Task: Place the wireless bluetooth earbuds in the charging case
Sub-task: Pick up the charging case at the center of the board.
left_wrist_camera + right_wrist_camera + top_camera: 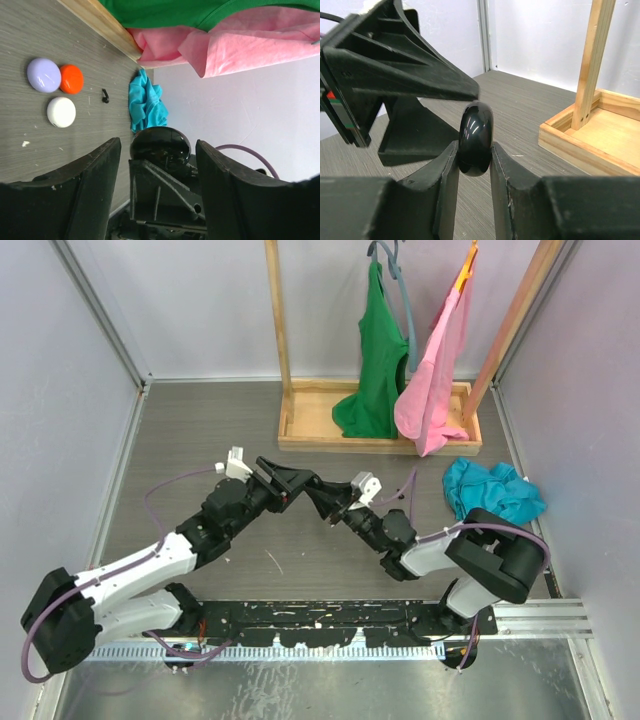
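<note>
My right gripper (475,150) is shut on a glossy black charging case (476,135), holding it upright on edge above the table. In the left wrist view the same charging case (160,144) sits between the fingers of my left gripper (159,150), which is open with a gap on each side. From above, the left gripper (305,488) and right gripper (328,502) meet tip to tip over mid-table. One tiny black earbud (105,95) lies on the table. No other earbuds are in view.
Three round discs lie together on the table: lilac (44,75), orange-red (71,79) and white (61,111). A wooden rack base (300,430) at the back carries a green shirt (375,360) and a pink garment (435,390). A teal cloth (490,490) lies at the right.
</note>
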Controlling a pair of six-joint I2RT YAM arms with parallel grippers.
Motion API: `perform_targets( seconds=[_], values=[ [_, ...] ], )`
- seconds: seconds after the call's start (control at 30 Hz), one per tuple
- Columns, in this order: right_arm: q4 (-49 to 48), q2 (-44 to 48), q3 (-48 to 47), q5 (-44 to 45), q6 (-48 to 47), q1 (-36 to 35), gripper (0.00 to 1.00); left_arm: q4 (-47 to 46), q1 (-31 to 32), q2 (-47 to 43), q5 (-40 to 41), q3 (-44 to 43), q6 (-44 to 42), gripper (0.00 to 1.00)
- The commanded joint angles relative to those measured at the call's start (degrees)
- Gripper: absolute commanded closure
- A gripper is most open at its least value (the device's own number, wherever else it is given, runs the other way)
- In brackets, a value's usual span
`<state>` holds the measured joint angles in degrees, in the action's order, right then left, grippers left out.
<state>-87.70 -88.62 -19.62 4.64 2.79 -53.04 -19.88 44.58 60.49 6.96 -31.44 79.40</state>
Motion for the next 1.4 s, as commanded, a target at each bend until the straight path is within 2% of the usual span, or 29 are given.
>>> perform_targets(
  seconds=[0.0,0.1,0.3,0.43,0.63,0.73,1.0,1.37],
  values=[
    [-3.64,5.01,2.23,-0.90,-1.64,0.34,0.99,5.33,0.15,-5.87,4.46,-1.20,-9.04,0.34],
    [-1.81,7.39,3.52,-3.29,-1.65,0.92,0.99,10.40,-0.01,-9.65,7.83,-1.37,-14.13,0.29],
    [8.07,14.41,4.31,-11.03,-1.01,4.12,0.99,19.28,0.03,-16.51,10.23,-4.62,-27.40,0.18],
    [16.76,21.34,3.60,-18.77,0.85,8.08,0.99,22.26,0.01,-19.65,6.62,-7.23,-39.55,0.14],
    [31.43,28.86,0.33,-30.08,1.50,13.34,0.99,22.82,-0.01,-20.44,-0.32,-8.85,-52.44,0.07],
    [37.32,31.13,-1.62,-36.41,2.75,16.15,0.99,20.57,0.06,-19.92,-3.81,-8.46,-56.45,0.06],
    [47.94,31.55,-7.15,-53.21,5.62,20.80,0.99,13.82,0.00,-15.07,-21.03,-8.28,-65.68,0.07],
    [52.96,27.35,-12.39,-61.22,5.64,20.96,0.99,11.02,0.00,-8.74,-31.20,-10.36,-70.43,0.12]
  ],
)
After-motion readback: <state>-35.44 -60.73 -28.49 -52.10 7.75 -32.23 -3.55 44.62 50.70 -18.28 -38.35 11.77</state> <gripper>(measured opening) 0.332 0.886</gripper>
